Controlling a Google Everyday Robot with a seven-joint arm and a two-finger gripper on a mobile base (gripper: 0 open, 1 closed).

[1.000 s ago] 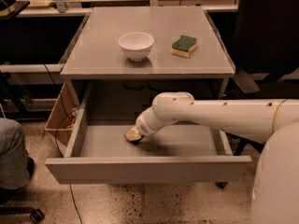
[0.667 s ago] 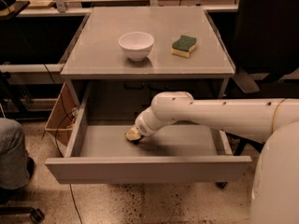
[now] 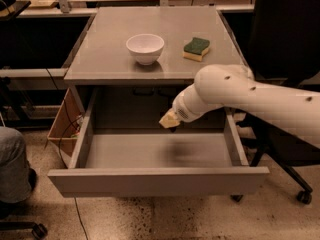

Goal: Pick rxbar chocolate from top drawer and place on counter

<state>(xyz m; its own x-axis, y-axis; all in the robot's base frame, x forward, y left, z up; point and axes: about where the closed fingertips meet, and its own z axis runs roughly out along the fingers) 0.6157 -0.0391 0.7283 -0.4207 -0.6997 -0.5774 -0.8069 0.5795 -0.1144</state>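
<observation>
Top drawer [image 3: 155, 181], gripper [image 3: 169, 120] above it

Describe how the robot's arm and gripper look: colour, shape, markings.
The arm is a smooth, thick white tube with rounded joints and a few small dark dots along it. It narrows to a ringed white wrist. The gripper, over the open top drawer, is a small cream-coloured tip. No cables show on it.

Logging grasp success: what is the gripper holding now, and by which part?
It cannot be told. The gripper hangs above the top drawer, just below the counter; no rxbar chocolate shows at its tip.
</observation>
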